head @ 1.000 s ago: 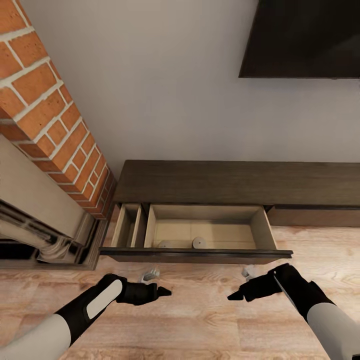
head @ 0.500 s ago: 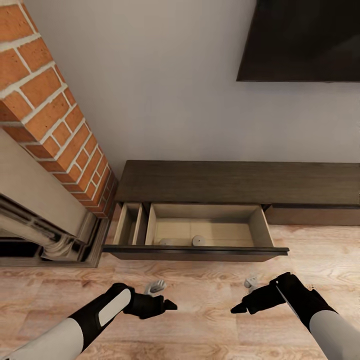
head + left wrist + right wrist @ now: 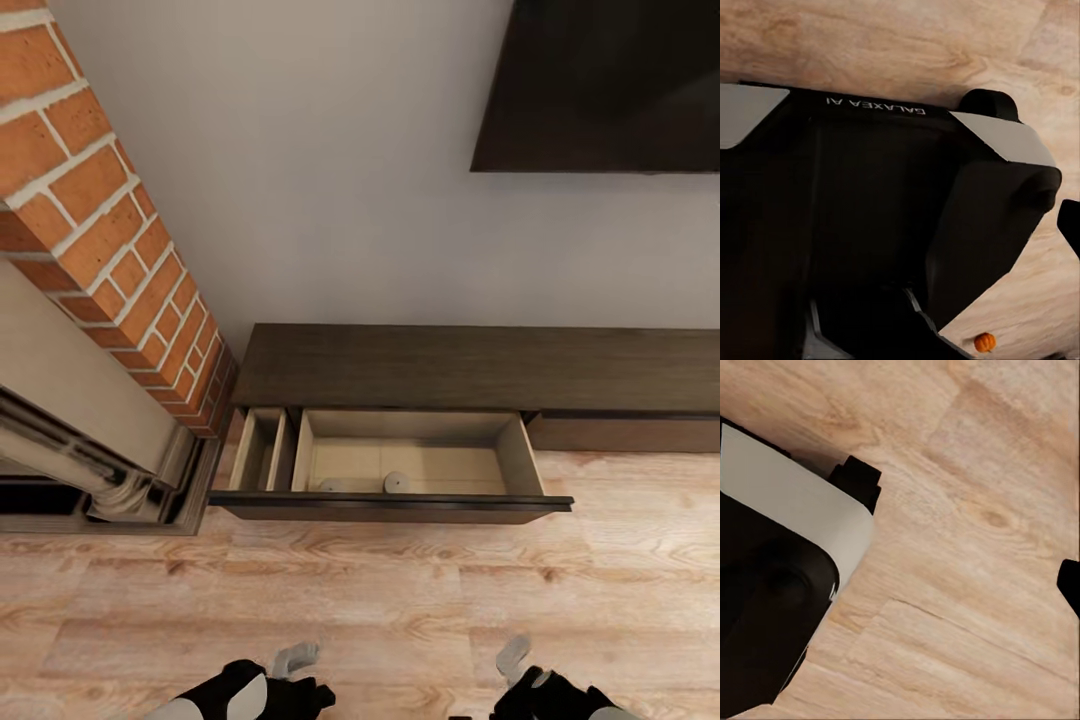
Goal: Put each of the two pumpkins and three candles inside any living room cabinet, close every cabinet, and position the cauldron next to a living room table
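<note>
The long dark brown cabinet (image 3: 480, 365) stands against the wall with its wide drawer (image 3: 400, 506) pulled open. Two grey candles (image 3: 397, 482) (image 3: 330, 486) stand inside, near the drawer's front. In the left wrist view a small orange pumpkin (image 3: 983, 342) lies on the wood floor beyond the robot's black base (image 3: 870, 225). My left gripper (image 3: 318, 692) and right gripper (image 3: 505, 705) sit low at the head view's bottom edge, well back from the drawer, mostly cut off. One dark fingertip (image 3: 1071, 225) shows in the left wrist view and another fingertip (image 3: 1070, 583) in the right wrist view. The cauldron is out of view.
A brick fireplace column (image 3: 100, 220) rises at the left, with a pale mantel (image 3: 70, 400) beside the cabinet. A narrow open compartment (image 3: 258, 450) adjoins the drawer. A dark screen (image 3: 600, 85) hangs on the wall. Wood floor (image 3: 400, 590) lies between me and the cabinet.
Both arms have dropped toward the bottom edge of the head view, away from the drawer. The view has shifted slightly; the drawer and candles stay as they were.
</note>
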